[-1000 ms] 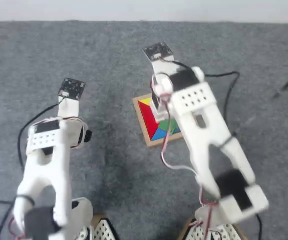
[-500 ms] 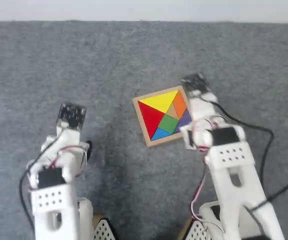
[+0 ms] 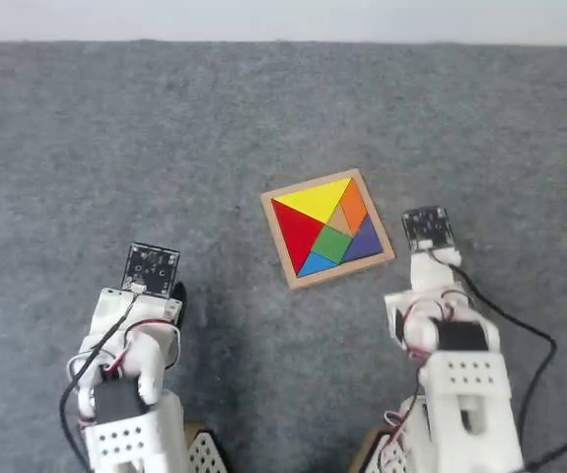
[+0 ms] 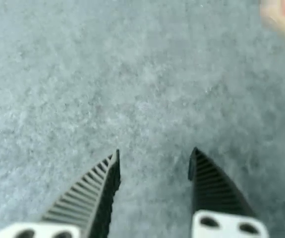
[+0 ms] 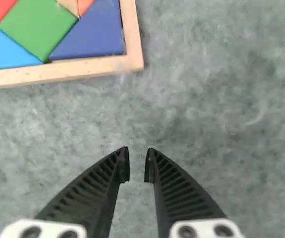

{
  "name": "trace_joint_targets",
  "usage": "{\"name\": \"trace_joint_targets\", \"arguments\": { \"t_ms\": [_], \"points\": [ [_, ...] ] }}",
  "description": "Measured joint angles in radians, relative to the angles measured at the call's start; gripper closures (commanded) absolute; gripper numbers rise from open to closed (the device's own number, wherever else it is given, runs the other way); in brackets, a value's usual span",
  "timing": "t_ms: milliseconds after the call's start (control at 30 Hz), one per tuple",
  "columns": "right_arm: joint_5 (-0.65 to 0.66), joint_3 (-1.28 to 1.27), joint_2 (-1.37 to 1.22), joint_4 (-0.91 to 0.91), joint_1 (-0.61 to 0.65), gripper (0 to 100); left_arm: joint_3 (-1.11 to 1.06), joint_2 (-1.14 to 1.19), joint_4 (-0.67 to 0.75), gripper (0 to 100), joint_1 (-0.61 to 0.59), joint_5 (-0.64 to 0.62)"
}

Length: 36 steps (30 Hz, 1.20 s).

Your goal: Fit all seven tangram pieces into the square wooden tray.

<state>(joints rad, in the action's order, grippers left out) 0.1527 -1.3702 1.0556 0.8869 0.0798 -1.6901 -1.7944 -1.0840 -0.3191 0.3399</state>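
The square wooden tray (image 3: 281, 253) lies mid-table, turned slightly askew. It holds yellow (image 3: 315, 201), red (image 3: 296, 233), green (image 3: 333, 242), orange, purple and light blue pieces lying flat and close together. In the right wrist view the tray's corner (image 5: 83, 69) with the green square (image 5: 35, 25) and purple triangle (image 5: 95, 34) lies just beyond my right gripper (image 5: 137, 161). That gripper is shut on nothing above the grey mat. My left gripper (image 4: 154, 156) is open over bare mat, well away from the tray (image 4: 281, 12).
Grey felt mat (image 3: 115, 128) covers the table. The left arm (image 3: 130, 335) and the right arm (image 3: 446, 345) are folded back by the near edge, either side of the tray. A black cable (image 3: 520, 325) loops beside the right arm.
Both arms have drawn back toward the near edge. The right arm left its place over the tray, which now shows whole with its pieces inside.
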Motion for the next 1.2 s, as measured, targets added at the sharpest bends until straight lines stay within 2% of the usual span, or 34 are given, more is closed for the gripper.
{"name": "trace_joint_targets", "arguments": {
  "t_ms": [367,567,1200],
  "points": [
    [0.005,-0.207,0.508,0.137,-0.173,93.6,0.000,0.000,-0.008,78,0.000,0.000],
    [0.005,-0.296,0.750,0.216,-0.219,93.6,0.000,0.000,-0.008,78,0.000,0.000],
    [0.005,-0.298,0.733,0.233,-0.222,93.8,0.000,0.000,-0.037,78,0.000,0.000]
  ]
}}
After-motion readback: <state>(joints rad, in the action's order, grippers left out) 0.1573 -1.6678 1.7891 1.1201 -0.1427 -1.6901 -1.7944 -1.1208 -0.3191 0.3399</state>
